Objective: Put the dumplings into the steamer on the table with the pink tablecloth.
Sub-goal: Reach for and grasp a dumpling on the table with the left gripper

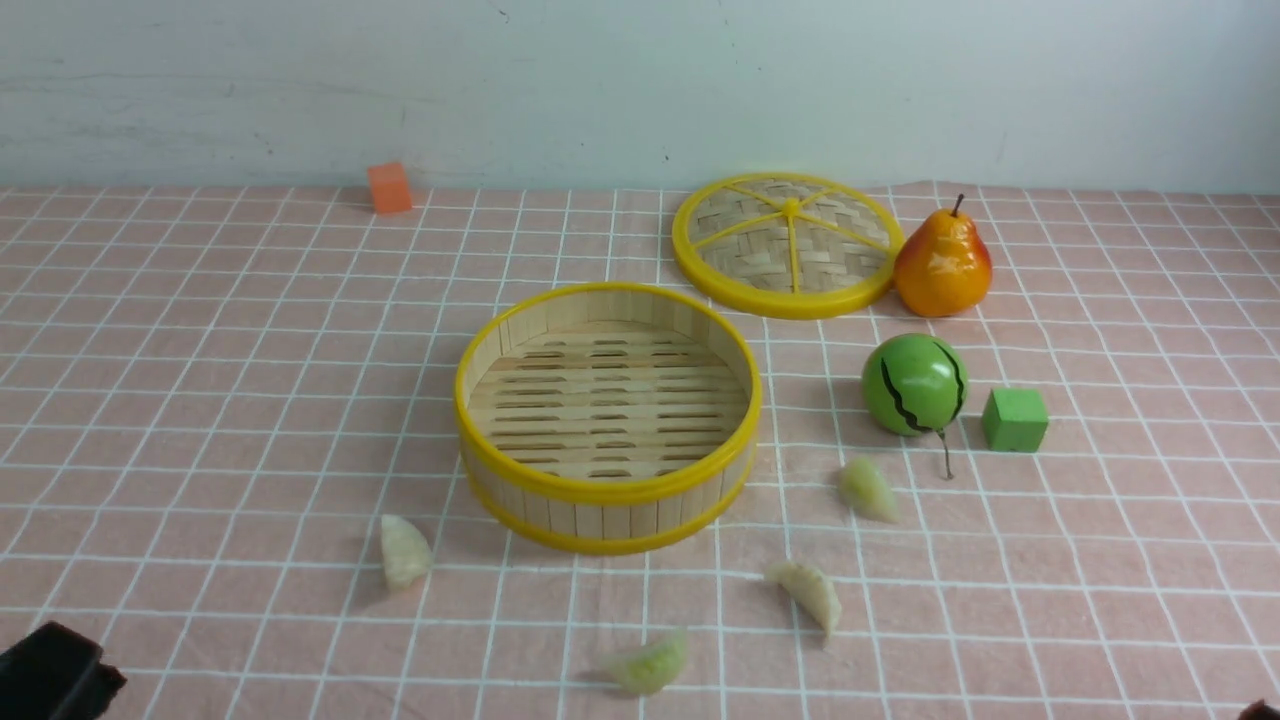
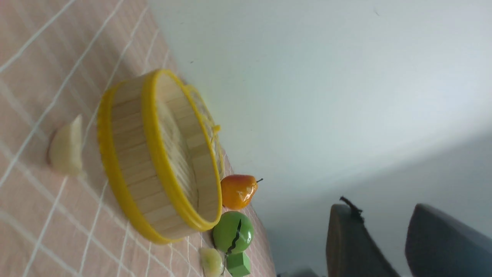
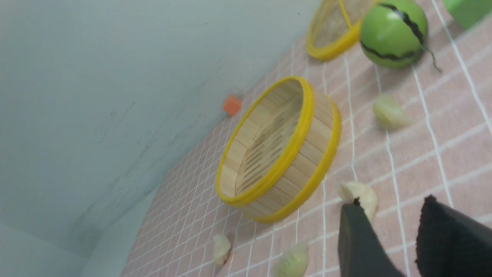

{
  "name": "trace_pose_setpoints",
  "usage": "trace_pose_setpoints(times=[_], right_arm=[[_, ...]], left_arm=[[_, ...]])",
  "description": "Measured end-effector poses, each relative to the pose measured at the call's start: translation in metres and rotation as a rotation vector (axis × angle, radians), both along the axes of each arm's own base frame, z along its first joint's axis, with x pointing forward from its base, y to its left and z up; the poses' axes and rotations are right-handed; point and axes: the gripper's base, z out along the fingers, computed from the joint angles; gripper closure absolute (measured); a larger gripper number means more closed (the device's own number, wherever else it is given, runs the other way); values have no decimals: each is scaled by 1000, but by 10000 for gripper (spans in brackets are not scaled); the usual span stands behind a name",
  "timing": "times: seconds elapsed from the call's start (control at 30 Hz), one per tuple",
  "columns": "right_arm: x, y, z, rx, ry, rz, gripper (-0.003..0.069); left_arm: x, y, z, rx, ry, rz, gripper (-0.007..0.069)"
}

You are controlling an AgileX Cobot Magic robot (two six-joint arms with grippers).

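The empty bamboo steamer [image 1: 600, 492] stands mid-table on the pink grid tablecloth [image 1: 200, 400]. Several pale dumplings lie on the cloth in front of it: one at front left [image 1: 405, 550], one at front right [image 1: 867, 489], one nearer me [image 1: 810, 592], and a greenish one nearest me [image 1: 650, 665]. My left gripper [image 2: 382, 207] is open and empty, raised at the near left corner [image 1: 50, 675], well back from the steamer [image 2: 130, 154]. My right gripper [image 3: 391, 202] is open and empty, raised well back from a dumpling [image 3: 361, 194] that one finger partly hides.
The flat woven lid [image 1: 787, 243] lies behind the steamer to the right, with an orange pear [image 1: 942, 265] beside it. A green melon ball [image 1: 914, 385] and a green cube [image 1: 1014, 419] sit right of the steamer. An orange cube [image 1: 389, 187] is by the back wall.
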Motion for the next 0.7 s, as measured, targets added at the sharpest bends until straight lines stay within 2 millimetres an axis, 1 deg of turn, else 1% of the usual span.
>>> trace_pose_setpoints(times=[0.03,0.1,0.2,0.23,0.3,0.33,0.4,0.43,0.53,0.57,0.6,0.63,0.7], right_arm=[[-1,0,5,-32,-27,1,436],[-1,-1,26,-110,-92,-3,502],[6,-1,51,-217,-109,1,624],[13,-1,61,-270,-94,10,660],[23,0,80,-353,-82,42,678],[27,0,85,-391,-74,57,678],[41,3,100,-488,-33,122,678],[50,4,107,-535,-1,166,678],[72,7,113,-662,106,290,678],[74,8,114,-659,113,300,678],[83,12,112,-695,175,375,677],[88,16,110,-722,212,428,677],[101,26,104,-777,322,560,676]], left_arm=[[-1,0,5,39,-23,0,419],[-4,-2,23,139,-75,-4,475],[2,-4,40,286,-41,-36,583],[7,-7,47,349,-7,-69,627],[17,-10,57,489,71,-137,638],[20,-10,59,546,100,-158,638],[32,-11,66,670,195,-235,638],[39,-11,68,759,272,-295,638],[55,-8,72,904,419,-403,638],[57,-9,72,913,433,-421,638],[64,-10,73,954,491,-477,638],[68,-12,73,982,521,-508,638],[79,-21,71,1035,584,-606,638]])
